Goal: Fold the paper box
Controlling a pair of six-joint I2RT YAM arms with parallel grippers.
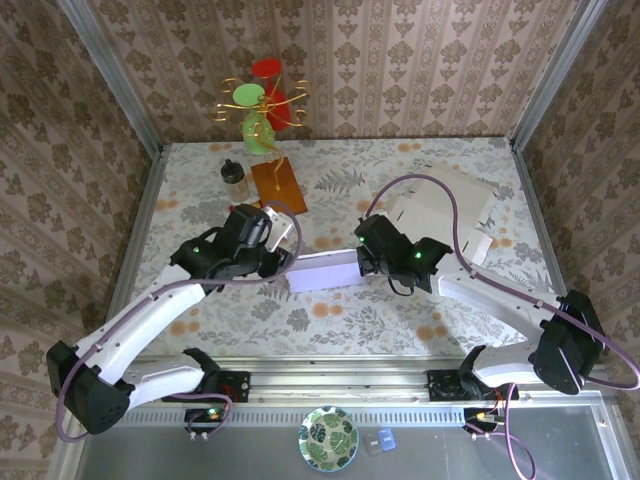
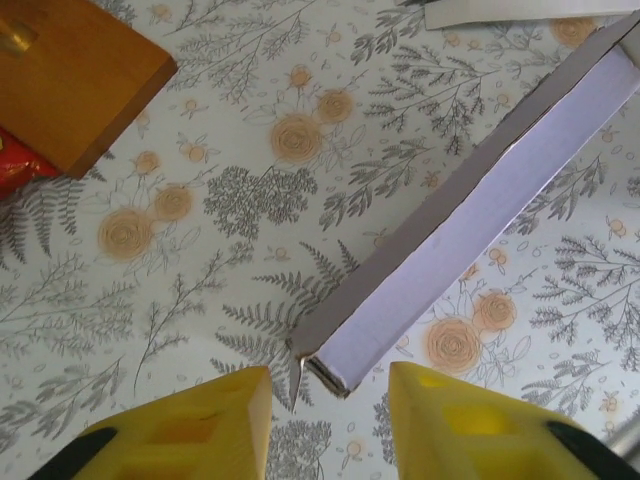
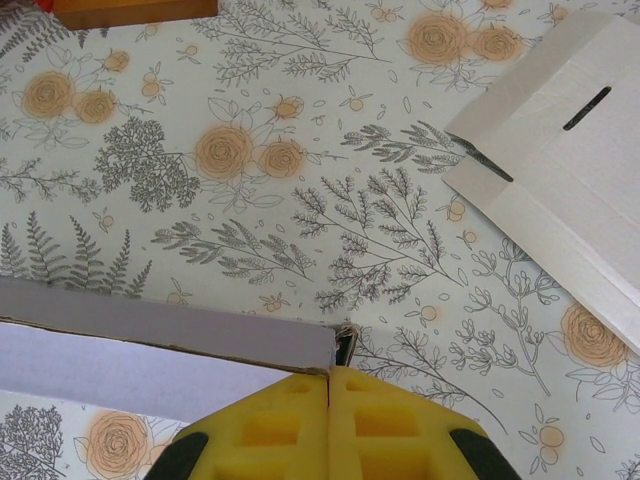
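Floral table, paper box before left hand

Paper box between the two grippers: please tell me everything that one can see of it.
The paper box is a long, narrow piece of thin card, pale lavender on its broad face and grey-white along the raised edge. It is held above the floral table, partly folded, running left to right. Its left end sits between the open fingers of the left gripper, untouched there; the shut right gripper holds the corner of its right end.
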